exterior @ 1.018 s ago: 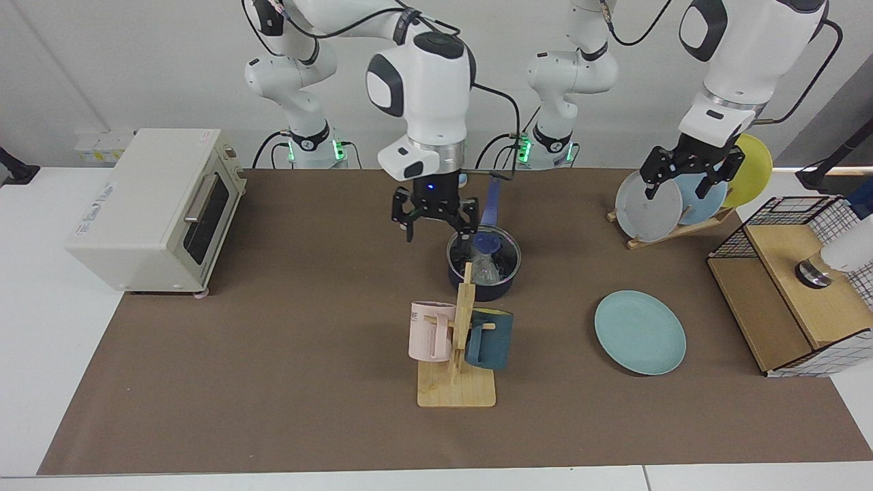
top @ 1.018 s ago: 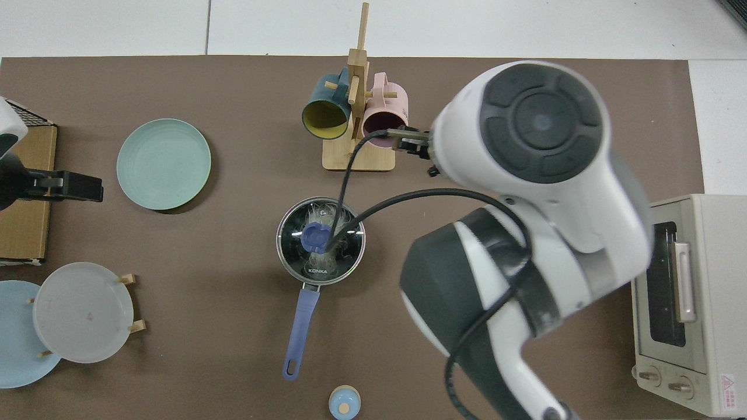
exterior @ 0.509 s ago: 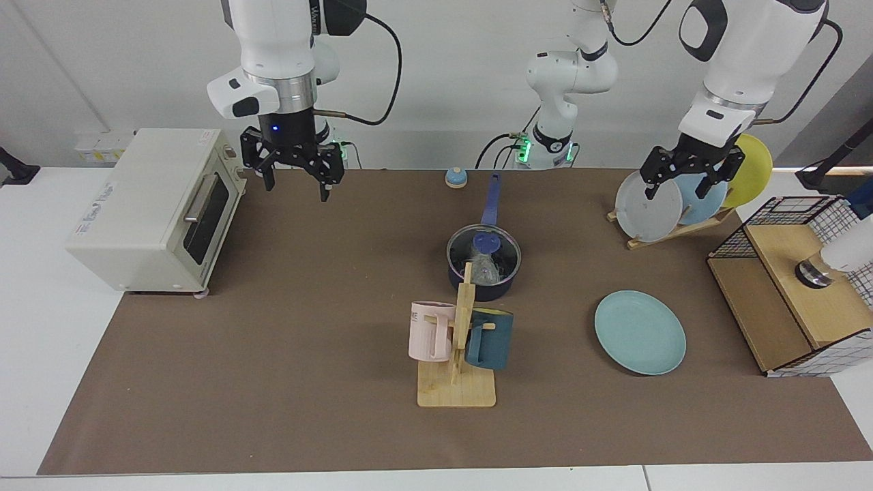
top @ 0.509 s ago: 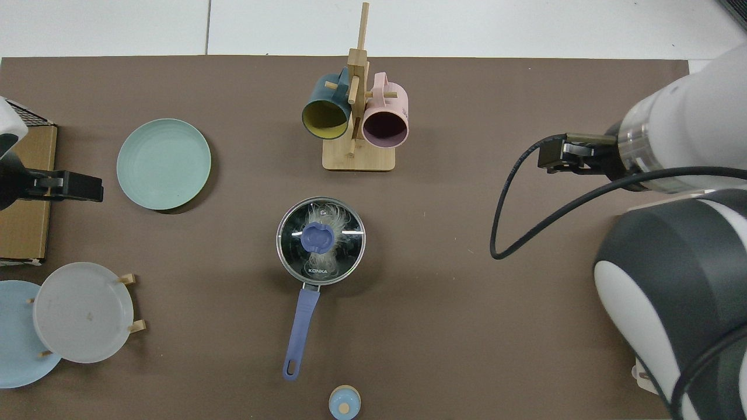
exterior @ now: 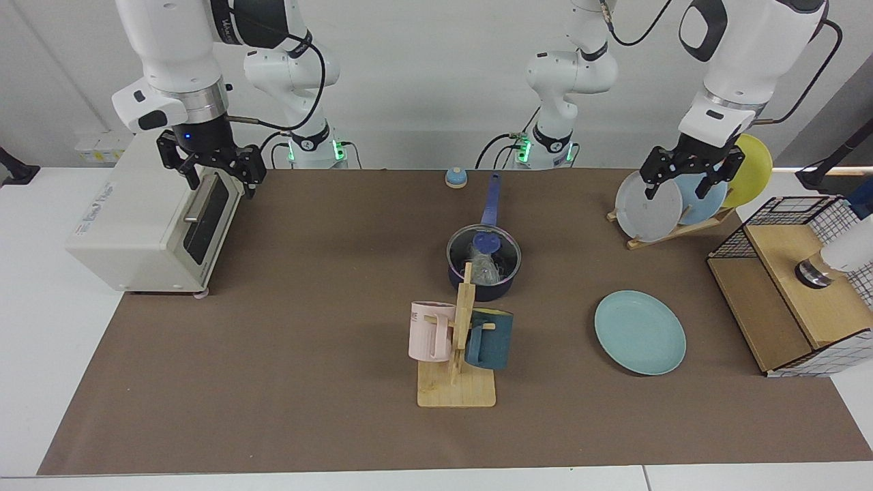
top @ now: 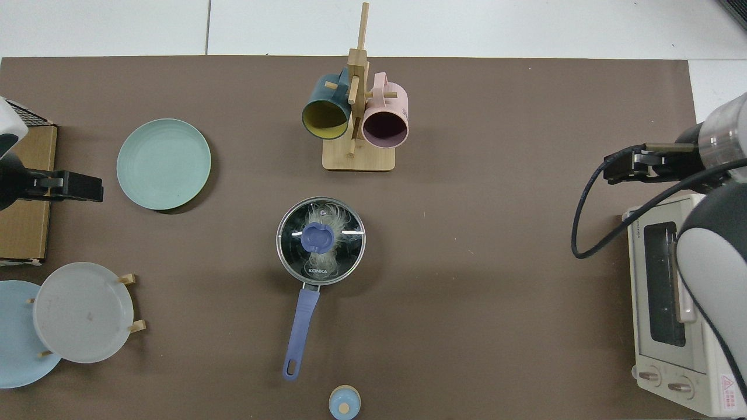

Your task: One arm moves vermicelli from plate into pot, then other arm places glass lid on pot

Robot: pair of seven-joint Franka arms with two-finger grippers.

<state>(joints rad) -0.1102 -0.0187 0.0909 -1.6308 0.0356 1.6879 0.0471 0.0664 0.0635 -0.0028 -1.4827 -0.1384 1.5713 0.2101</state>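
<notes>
The pot (exterior: 483,267) sat mid-table on the brown mat (exterior: 307,354), blue handle pointing toward the arm bases. The glass lid (top: 321,240) was seated on the pot rim, blue knob centred, and the vermicelli (top: 324,221) showed through the glass as a white tangle inside the pot. The turquoise plate (exterior: 640,332) lay flat and bare on the mat, well apart from the pot, on the left arm's side. The right gripper (exterior: 213,166) hung in the air over the toaster oven (exterior: 146,208) at the table edge, fingers spread and holding nothing; in the top view it showed with its wrist and cable by the oven's edge. The left gripper (exterior: 691,168) waited up by the dish rack (exterior: 665,228), in front of the grey plate (exterior: 648,197) and the sky-blue plate (exterior: 702,198), with a yellow plate (exterior: 750,170) behind; fingers apart, nothing between them. In front of the pot stood a wooden mug tree (exterior: 460,354) with a pink mug (exterior: 430,331) and a dark teal mug (exterior: 490,339) hung on it. A small blue-topped item (exterior: 455,177) sat near the handle's end. A wire basket with a wooden box (exterior: 794,286) stood at the far side near the plate.
</notes>
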